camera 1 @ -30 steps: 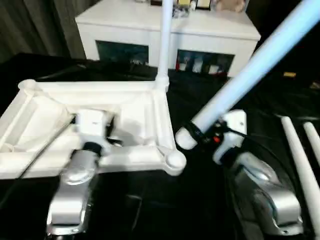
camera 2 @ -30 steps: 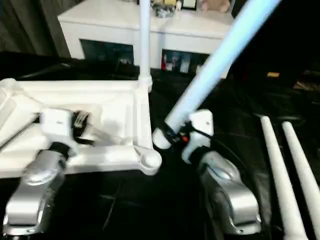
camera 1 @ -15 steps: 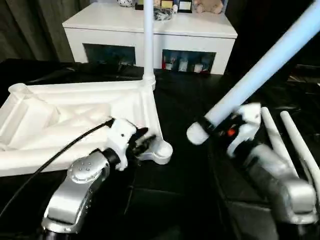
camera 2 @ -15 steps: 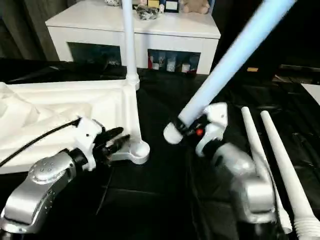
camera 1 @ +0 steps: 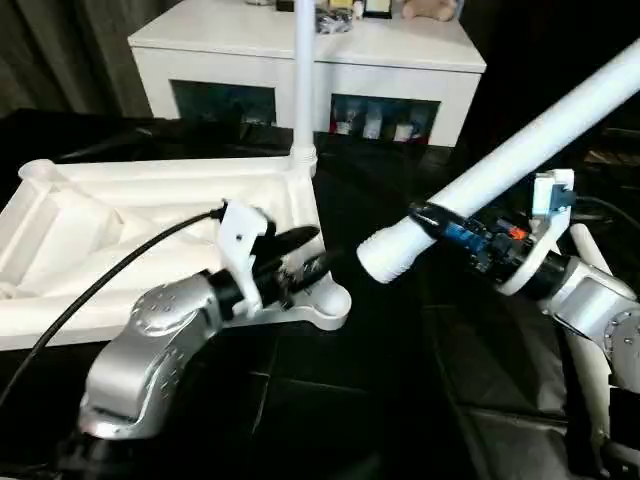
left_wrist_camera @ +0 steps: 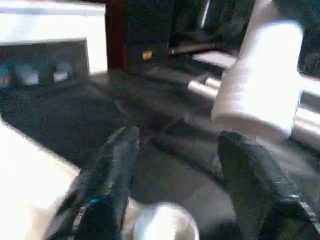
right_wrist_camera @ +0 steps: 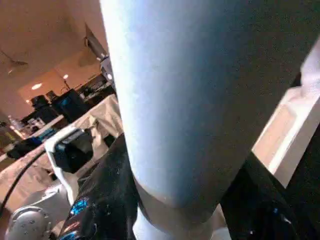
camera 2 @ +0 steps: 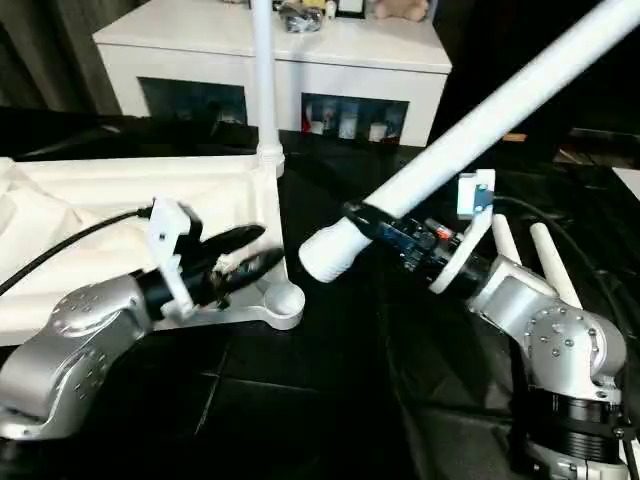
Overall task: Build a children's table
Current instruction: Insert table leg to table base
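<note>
The white tabletop (camera 1: 150, 225) lies upside down on the black surface, with one leg (camera 1: 303, 80) standing upright in its far corner socket. The left gripper (camera 1: 305, 252) hovers over the tabletop's near corner socket (camera 1: 333, 300), its fingers (left_wrist_camera: 112, 165) spread apart and holding nothing. Right of the tabletop, the right gripper (camera 2: 385, 230) is clamped around a second leg (camera 1: 520, 150), which slants up and away, its thick end hanging near that socket; two more legs (camera 2: 540, 250) lie behind that arm.

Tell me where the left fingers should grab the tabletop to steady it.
Grip the tabletop's near rim wall just beside the empty corner socket, coming in from above. The wall is a thin upright edge that open fingers can straddle; the round socket must stay free for the leg.
</note>
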Robot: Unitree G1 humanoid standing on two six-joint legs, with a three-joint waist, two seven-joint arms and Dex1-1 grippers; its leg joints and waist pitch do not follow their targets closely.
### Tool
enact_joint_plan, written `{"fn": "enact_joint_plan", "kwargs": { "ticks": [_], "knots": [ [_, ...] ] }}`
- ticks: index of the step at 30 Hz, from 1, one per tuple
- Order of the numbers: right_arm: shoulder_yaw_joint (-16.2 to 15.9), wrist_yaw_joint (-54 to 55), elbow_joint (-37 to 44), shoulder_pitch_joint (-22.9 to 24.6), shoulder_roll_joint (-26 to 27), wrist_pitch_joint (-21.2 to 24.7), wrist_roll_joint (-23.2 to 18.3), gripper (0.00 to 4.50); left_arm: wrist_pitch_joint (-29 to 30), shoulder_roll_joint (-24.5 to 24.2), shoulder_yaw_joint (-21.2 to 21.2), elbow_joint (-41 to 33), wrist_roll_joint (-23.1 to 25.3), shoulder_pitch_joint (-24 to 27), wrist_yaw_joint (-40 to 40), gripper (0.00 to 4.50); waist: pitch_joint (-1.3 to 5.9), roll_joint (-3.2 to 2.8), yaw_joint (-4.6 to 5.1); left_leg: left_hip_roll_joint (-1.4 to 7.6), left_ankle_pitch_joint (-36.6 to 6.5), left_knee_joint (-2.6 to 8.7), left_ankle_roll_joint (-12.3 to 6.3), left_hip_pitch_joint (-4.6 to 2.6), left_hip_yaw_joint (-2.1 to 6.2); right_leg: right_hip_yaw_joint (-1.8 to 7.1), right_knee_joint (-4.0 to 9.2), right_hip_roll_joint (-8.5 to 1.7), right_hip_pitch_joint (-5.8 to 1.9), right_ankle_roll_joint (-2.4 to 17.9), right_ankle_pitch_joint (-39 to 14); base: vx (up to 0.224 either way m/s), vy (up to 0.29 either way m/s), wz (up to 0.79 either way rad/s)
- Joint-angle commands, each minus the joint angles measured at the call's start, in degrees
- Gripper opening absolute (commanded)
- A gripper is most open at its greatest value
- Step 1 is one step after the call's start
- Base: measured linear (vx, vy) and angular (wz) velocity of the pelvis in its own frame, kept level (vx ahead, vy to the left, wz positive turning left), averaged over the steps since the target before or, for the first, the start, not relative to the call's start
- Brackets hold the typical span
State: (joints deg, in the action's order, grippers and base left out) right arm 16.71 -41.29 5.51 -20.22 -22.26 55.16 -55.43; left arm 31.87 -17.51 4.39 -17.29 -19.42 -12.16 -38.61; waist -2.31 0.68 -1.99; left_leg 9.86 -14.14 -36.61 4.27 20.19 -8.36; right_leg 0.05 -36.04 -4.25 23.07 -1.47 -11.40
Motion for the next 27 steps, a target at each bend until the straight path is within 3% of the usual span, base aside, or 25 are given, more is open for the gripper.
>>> {"fn": "enact_joint_plan", "kwargs": {
  "ticks": [1,2,3,4,5,9,10,11,12,13,14,16,17,19,20,22,23,25,26,27],
  "knots": [
    [0.62,-0.70,-0.09,-0.90,-1.11,1.20,-1.23,1.82,0.69,-1.18,0.77,-0.99,0.84,0.42,-0.95,3.11,2.94,0.34,-0.20,1.70,-1.88,5.00,-3.23,0.14,-0.34,0.95,3.90,-1.94,-2.72,14.89,-4.93,0.000,0.000,0.00],
    [0.10,-0.82,-0.06,-0.82,-1.29,1.39,-1.33,1.82,0.09,-2.80,1.85,-0.69,2.05,1.03,-1.82,3.26,2.97,1.63,-0.18,1.78,-1.44,5.05,-3.38,0.28,-0.51,0.90,3.94,-1.96,-2.91,14.59,-4.72,0.000,0.000,0.00],
    [-1.07,-1.05,0.28,-0.66,-1.64,0.65,-0.09,1.82,-1.16,-4.87,3.48,0.03,4.26,1.42,-2.76,3.38,2.84,1.02,-0.57,1.76,-1.98,5.28,-3.37,0.22,-0.39,0.80,4.01,-2.09,-2.73,13.58,-6.99,0.000,0.000,0.00],
    [-1.74,-1.17,0.49,-0.57,-1.80,0.14,0.73,1.82,-1.91,-6.02,4.41,0.46,5.54,1.61,-3.27,3.42,2.87,0.85,-0.54,1.84,-2.22,5.28,-3.32,0.03,-0.48,0.80,4.12,-2.12,-2.54,13.12,-7.59,0.000,0.000,0.00],
    [-2.38,-1.05,0.71,-0.49,-1.96,-0.73,1.74,1.82,-2.95,-7.26,5.54,1.13,7.17,1.64,-3.68,3.42,2.78,1.23,-0.31,1.94,-2.31,5.36,-2.71,0.01,-0.60,0.79,4.09,-2.13,-2.47,13.00,-7.38,0.000,0.000,0.00],
    [-6.01,-0.83,0.73,-0.98,-2.39,-4.59,7.07,1.82,-7.21,-9.42,7.70,5.63,11.02,-0.38,-4.41,3.74,2.73,1.09,-0.33,2.01,-2.71,5.54,-1.29,0.01,-0.59,0.74,3.95,-2.26,-2.42,12.51,-6.91,0.000,0.000,0.00],
    [-7.57,-0.42,0.88,-1.36,-2.39,-6.42,9.48,1.82,-7.79,-8.61,6.87,7.04,10.80,-2.00,-3.46,3.81,2.76,1.13,-0.36,2.01,-2.58,5.46,-1.22,-0.04,-0.64,0.72,3.98,-2.25,-2.30,12.60,-6.58,0.000,0.000,0.00],
    [-9.41,0.04,1.08,-1.61,-2.58,-8.52,12.16,1.82,-8.20,-7.96,6.05,8.22,10.11,-3.36,-2.91,3.87,2.74,0.34,-0.29,1.88,-2.91,5.43,-0.50,-0.16,-0.77,0.73,4.04,-2.13,-2.17,12.88,-5.81,0.000,0.000,0.00],
    [-10.52,0.33,1.21,-1.73,-2.71,-9.77,13.73,1.82,-8.38,-7.56,5.53,8.85,9.59,-4.12,-2.66,3.87,2.79,0.50,-0.41,1.91,-3.06,5.44,-0.14,-0.16,-0.74,0.67,3.99,-2.17,-2.22,12.95,-5.61,0.000,0.000,0.00],
    [-12.14,0.52,1.61,-1.83,-3.28,-10.85,15.57,1.82,-8.85,-8.03,5.41,9.79,9.52,-4.81,-3.31,4.05,2.80,0.17,-0.50,1.90,-3.47,5.52,0.44,-0.11,-0.69,0.67,3.87,-2.20,-2.32,13.27,-5.19,0.000,0.000,0.00],
    [-13.00,0.60,1.88,-1.87,-3.70,-11.22,16.47,1.82,-9.15,-8.58,5.54,10.26,9.68,-5.06,-3.89,4.16,2.75,0.52,-0.38,1.85,-3.95,5.59,0.72,0.17,-0.61,0.65,3.88,-2.22,-2.66,13.24,-5.31,0.000,0.000,0.00],
    [-14.06,0.48,2.30,-1.68,-4.06,-12.19,17.79,1.82,-9.58,-8.76,5.29,10.79,9.30,-5.25,-4.70,4.27,2.80,0.66,-0.34,1.87,-3.79,5.58,0.63,0.30,-0.56,0.70,3.75,-2.29,-2.85,13.06,-4.75,0.000,0.000,0.00],
    [-14.57,0.55,2.81,-1.59,-3.86,-12.38,18.18,1.82,-8.89,-6.82,2.46,11.03,5.86,-6.54,-4.77,4.36,2.85,0.22,-0.28,1.77,-3.20,5.50,0.64,0.29,-0.60,0.75,3.62,-2.26,-2.84,13.24,-3.94,0.000,0.000,0.00],
    [-14.56,1.18,3.07,-1.92,-3.13,-13.00,18.75,1.82,-6.75,-5.86,-0.04,10.28,1.14,-8.38,-6.67,4.44,3.06,0.50,-0.21,1.78,-1.84,5.36,0.49,0.35,-0.63,0.72,3.30,-2.25,-3.01,14.41,-1.24,0.000,0.000,0.00],
    [-14.56,1.20,3.07,-1.92,-3.11,-13.02,18.76,1.82,-6.72,-5.86,-0.07,10.27,1.08,-8.41,-6.71,4.44,3.05,0.44,-0.28,1.74,-1.59,5.36,0.44,0.27,-0.68,0.69,3.29,-2.22,-2.89,14.79,-0.78,0.000,0.000,0.00],
    [-16.17,1.99,2.38,-2.36,-3.66,-15.82,22.47,1.82,-7.63,-11.32,3.70,11.86,3.96,-7.61,-12.45,4.44,2.91,0.68,-0.36,1.76,-2.08,5.51,-0.42,0.27,-0.61,0.52,3.46,-2.06,-2.77,14.63,-1.85,0.000,0.000,0.00],
    [-16.17,1.99,2.38,-2.36,-3.66,-15.82,22.47,1.82,-7.63,-11.32,3.70,11.86,3.96,-7.61,-12.45,4.44,2.73,0.84,0.04,1.61,-3.17,5.73,-0.45,0.65,-0.63,0.59,3.54,-2.01,-3.07,13.44,-4.42,0.000,0.000,0.00],
    [-18.76,1.80,1.21,-2.49,-4.64,-19.12,26.45,1.82,-7.54,-15.12,5.99,13.78,4.87,-6.65,-17.33,4.44,2.79,0.44,-0.06,1.87,-3.63,5.71,0.03,0.17,-0.67,0.66,3.81,-2.23,-2.70,12.92,-6.27,0.000,0.000,0.00],
    [-18.76,1.80,1.21,-2.49,-4.64,-19.12,26.45,1.82,-7.54,-15.12,5.99,13.78,4.87,-6.65,-17.33,4.44,2.78,0.71,-0.04,1.79,-3.36,5.71,0.08,0.22,-0.76,0.67,3.78,-2.13,-2.70,12.81,-6.12,0.000,0.000,0.00],
    [-19.37,1.49,0.68,-2.65,-4.29,-19.81,27.27,1.82,-8.04,-16.63,7.57,15.68,6.34,-7.58,-19.63,4.44,2.81,0.40,-0.17,1.86,-2.68,5.78,0.08,0.06,-0.76,0.70,3.63,-2.14,-2.57,13.14,-4.70,0.000,0.000,0.00]
  ]
}}
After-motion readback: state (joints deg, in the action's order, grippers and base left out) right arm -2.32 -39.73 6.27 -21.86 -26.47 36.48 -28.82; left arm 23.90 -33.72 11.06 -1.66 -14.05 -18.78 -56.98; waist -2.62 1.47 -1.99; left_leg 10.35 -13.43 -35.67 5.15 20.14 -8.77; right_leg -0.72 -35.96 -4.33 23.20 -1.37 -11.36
